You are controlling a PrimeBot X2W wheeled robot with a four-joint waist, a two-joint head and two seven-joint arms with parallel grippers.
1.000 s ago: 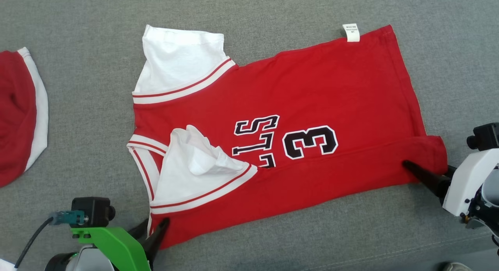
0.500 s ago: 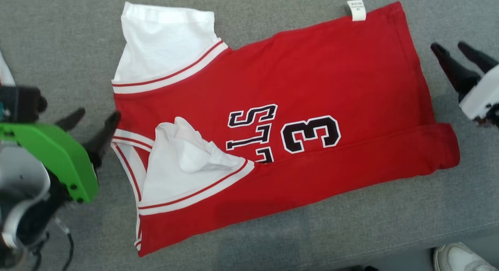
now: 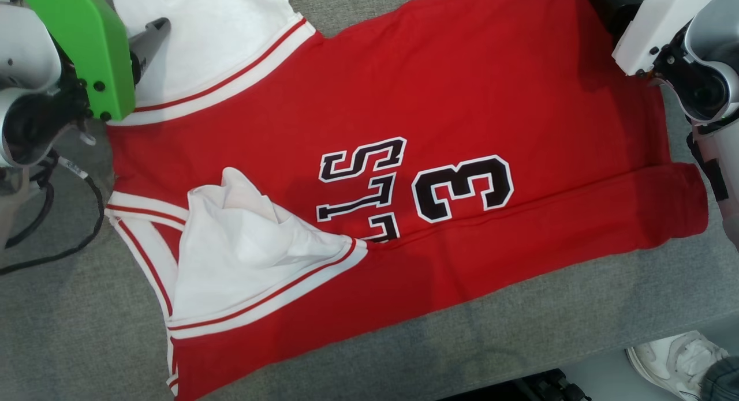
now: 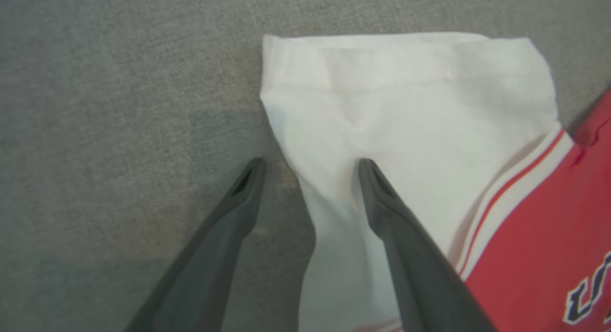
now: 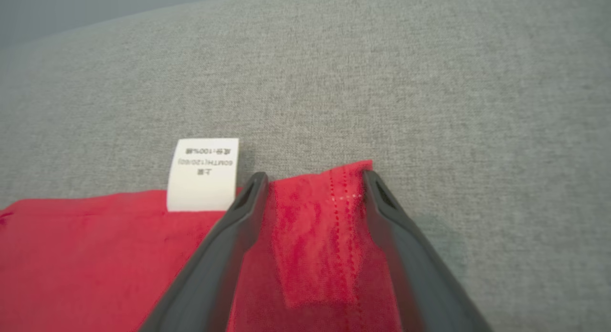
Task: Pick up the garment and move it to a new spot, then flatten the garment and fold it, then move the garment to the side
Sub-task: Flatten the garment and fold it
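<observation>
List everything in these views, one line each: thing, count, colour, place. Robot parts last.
surface: one, grey fabric, under everything.
jersey: one, red, spread on the surface, near long edge folded over.
far sleeve: one, white, flat, head view's upper left.
near sleeve: one, white, crumpled on the red body.
print: black letters and a 3, white-outlined, mid-jersey.
care label: one, white, at the far hem.
shoe: one, white, head view's lower right.
left tool: one, dark fingers, open, astride the far sleeve's edge.
right tool: one, dark fingers, open, over the hem corner beside the care label.
</observation>
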